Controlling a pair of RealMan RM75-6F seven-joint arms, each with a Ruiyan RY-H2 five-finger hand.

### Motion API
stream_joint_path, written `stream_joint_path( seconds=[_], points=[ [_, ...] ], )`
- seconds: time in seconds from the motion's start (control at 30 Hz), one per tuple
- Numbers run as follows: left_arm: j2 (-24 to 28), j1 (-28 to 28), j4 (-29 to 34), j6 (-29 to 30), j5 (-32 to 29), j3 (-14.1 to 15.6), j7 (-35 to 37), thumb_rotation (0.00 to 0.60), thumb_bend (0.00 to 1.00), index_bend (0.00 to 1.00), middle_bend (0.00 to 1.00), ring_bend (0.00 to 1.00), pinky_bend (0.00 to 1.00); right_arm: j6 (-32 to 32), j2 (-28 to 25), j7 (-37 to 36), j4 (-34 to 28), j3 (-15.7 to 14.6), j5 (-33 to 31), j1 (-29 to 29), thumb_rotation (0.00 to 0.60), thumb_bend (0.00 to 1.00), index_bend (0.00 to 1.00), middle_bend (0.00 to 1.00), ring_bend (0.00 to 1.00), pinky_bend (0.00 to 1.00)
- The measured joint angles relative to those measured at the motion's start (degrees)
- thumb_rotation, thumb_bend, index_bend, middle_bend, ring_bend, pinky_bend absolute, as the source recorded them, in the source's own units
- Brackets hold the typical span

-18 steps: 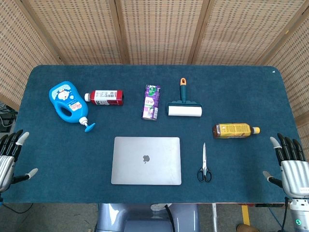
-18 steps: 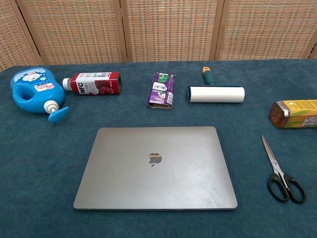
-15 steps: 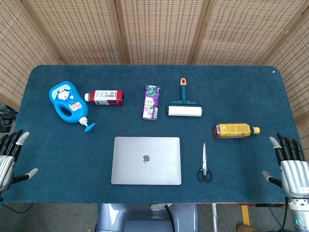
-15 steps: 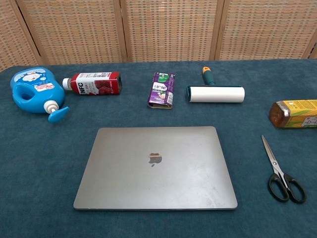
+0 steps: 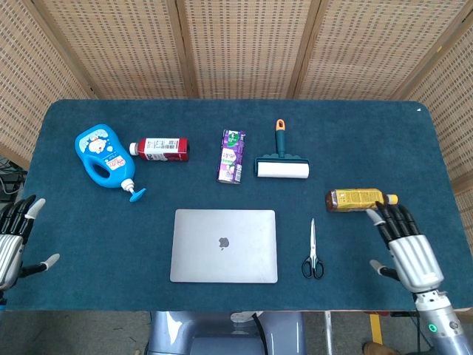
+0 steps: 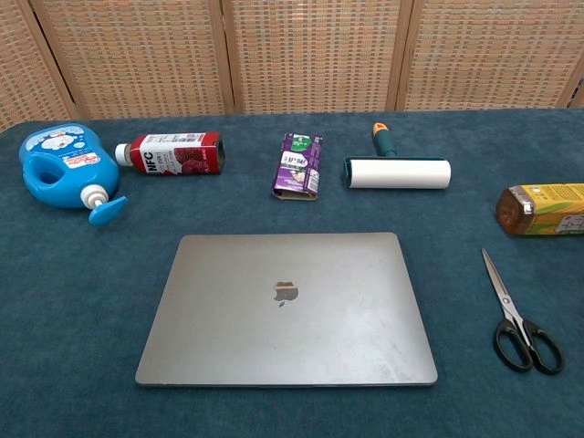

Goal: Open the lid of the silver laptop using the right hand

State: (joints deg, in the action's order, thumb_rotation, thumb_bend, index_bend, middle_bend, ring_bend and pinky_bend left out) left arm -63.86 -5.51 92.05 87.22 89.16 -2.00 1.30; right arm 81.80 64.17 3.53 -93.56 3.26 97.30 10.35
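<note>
The silver laptop (image 5: 224, 245) lies closed and flat near the table's front edge, its logo facing up; the chest view shows the laptop (image 6: 286, 307) filling the middle. My right hand (image 5: 405, 246) hovers over the front right of the table, fingers spread and empty, well to the right of the laptop and beyond the scissors. My left hand (image 5: 13, 240) stays at the table's front left edge, fingers apart, holding nothing. Neither hand shows in the chest view.
Black-handled scissors (image 5: 312, 251) lie between the laptop and my right hand. A yellow bottle (image 5: 360, 199) lies just beyond the right hand. Further back sit a lint roller (image 5: 281, 166), a purple carton (image 5: 231, 156), a red-labelled bottle (image 5: 160, 149) and a blue detergent jug (image 5: 103, 155).
My right hand has moved left and inward from the table's right edge, coming over the table surface near the yellow bottle. The left hand and the laptop have not moved.
</note>
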Motion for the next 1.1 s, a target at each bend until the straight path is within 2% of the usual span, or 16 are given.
stream_joint_path(
  seconds=[0.27, 0.47, 0.6, 0.73, 0.93, 1.1],
  points=[
    [-0.7, -0.8, -0.6, -1.4, -1.8, -1.0, 0.0, 0.6, 0.0, 0.0, 0.0, 0.0, 0.0, -14.7, -0.9, -4.6, -5.4, 0.2, 4.9, 12.2, 0.6, 0.0, 0.05, 0.0, 0.0, 0.0],
    [-0.9, -1.4, -0.6, -2.4, -2.6, -1.3, -0.4, 0.6, 0.0, 0.0, 0.0, 0.0, 0.0, -27.0, 3.0, -4.6, -8.5, 1.8, 4.3, 21.8, 0.6, 0.0, 0.08, 0.01, 0.0, 0.0],
    [-0.7, -1.7, -0.7, -3.0, -3.2, -1.5, 0.2, 0.6, 0.0, 0.0, 0.0, 0.0, 0.0, -33.9, 9.1, -1.4, -8.3, 3.1, 0.9, 26.2, 0.6, 0.01, 0.09, 0.02, 0.0, 0.0],
    [-0.4, -1.7, -0.8, -3.3, -3.7, -1.7, 1.2, 0.6, 0.0, 0.0, 0.0, 0.0, 0.0, -38.3, 16.5, 4.9, -6.6, 4.1, -3.6, 29.2, 0.6, 0.09, 0.11, 0.03, 0.0, 0.0],
    [0.3, -1.7, -0.8, -3.7, -4.3, -1.8, 2.8, 0.6, 0.0, 0.0, 0.0, 0.0, 0.0, -41.4, 28.4, 16.3, -0.7, 4.8, -11.5, 32.3, 0.6, 0.22, 0.12, 0.04, 0.0, 0.0],
    [0.5, -1.8, -0.9, -4.1, -4.8, -1.9, 3.3, 0.6, 0.0, 0.0, 0.0, 0.0, 0.0, -41.8, 35.0, 23.2, 3.3, 4.3, -17.2, 34.1, 0.6, 0.3, 0.13, 0.07, 0.0, 0.0]
  ],
)
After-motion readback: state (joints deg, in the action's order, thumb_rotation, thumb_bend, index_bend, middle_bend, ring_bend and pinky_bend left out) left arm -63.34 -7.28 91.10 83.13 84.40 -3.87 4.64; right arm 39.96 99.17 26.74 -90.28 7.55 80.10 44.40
